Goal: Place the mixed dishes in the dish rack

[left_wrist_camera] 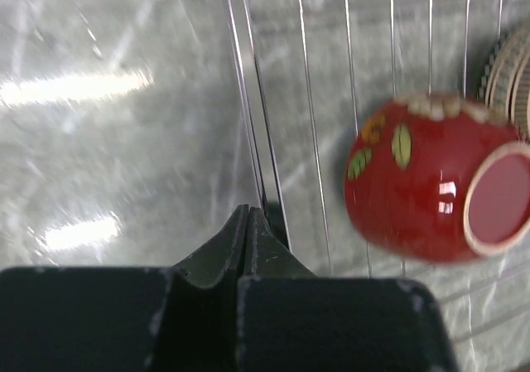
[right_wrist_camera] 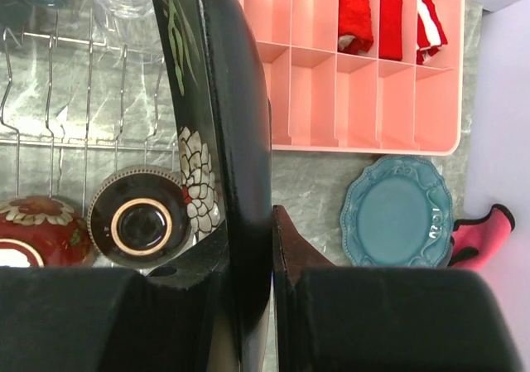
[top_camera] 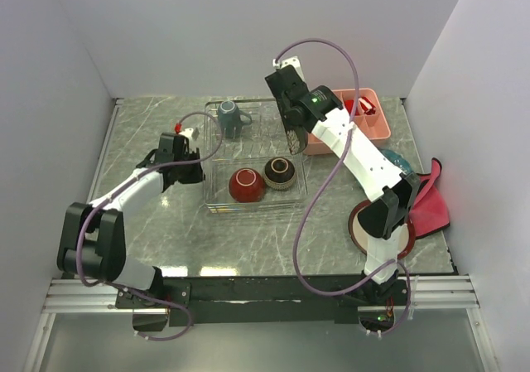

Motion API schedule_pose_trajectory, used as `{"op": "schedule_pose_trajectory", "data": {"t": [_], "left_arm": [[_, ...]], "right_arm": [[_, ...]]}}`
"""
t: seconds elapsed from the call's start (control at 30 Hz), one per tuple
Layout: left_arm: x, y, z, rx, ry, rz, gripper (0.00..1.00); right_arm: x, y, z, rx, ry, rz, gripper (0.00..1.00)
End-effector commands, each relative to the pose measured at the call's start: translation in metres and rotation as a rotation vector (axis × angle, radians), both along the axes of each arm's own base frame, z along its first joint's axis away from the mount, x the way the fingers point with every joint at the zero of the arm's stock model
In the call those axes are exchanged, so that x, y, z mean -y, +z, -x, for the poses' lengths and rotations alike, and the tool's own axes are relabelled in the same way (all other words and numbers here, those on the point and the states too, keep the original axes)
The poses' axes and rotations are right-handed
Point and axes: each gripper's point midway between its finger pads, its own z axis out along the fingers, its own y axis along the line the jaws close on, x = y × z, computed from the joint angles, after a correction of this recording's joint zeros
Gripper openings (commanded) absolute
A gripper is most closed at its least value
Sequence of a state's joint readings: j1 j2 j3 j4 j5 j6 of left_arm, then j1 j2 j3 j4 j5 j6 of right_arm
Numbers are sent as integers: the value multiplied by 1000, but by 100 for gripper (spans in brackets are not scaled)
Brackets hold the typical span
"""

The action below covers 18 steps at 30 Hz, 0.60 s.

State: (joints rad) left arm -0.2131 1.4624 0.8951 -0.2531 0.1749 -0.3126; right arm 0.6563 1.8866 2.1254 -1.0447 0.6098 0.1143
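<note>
R claw clamped on the black floral square plate, plate held on edge, upright btwn the fingers, hanging over the right side of the dish rack just above the small dark patterned bowl; can't tell if the plate's lower edge touches the wires. L claw fully closed w/ nothing in it, tips low at the rack's left wall, right by the wire; contact w/ the wire not clear. In the rack: grey-blue mug at the back-left, red bowl and the dark bowl side by side at the front, both bottoms-up w/ foot rings showing. Red bowl has leaf/flower pattern near its rim per L wrist view. Outside the rack, on the table: teal scalloped plate lying flat just in front of the pink tray, red-rimmed cream round plate nearer the R arm base, mostly hidden under that arm. Pink-red cloth at the right edge beside both plates. Small folded red cloths sit in the tray's back compartments.
</note>
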Motion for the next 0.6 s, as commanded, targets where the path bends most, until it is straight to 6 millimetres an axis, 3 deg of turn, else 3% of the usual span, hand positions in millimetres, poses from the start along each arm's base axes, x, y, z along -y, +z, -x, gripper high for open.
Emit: {"op": "schedule_pose_trajectory", "data": {"t": [0.0,0.07,0.1,0.13,0.23,0.33,0.57], "left_arm": [[15,15,18,31,-42,73,1],[10,14,24,35,-13,64,2],[7,14,26,37,-4,59,8],[3,14,29,45,12,46,24],[-4,16,30,70,27,25,32],[-11,20,28,91,47,19,38],[-23,25,26,112,82,36,37]], "right_arm": [[8,45,-14,160,-62,-44,0],[9,42,-16,161,-68,-27,0],[11,42,-18,167,-79,-7,0],[11,42,-21,174,-85,-4,0],[17,42,-31,184,-113,17,0],[18,35,-39,176,-126,27,0],[26,16,-50,147,-163,61,0]]}}
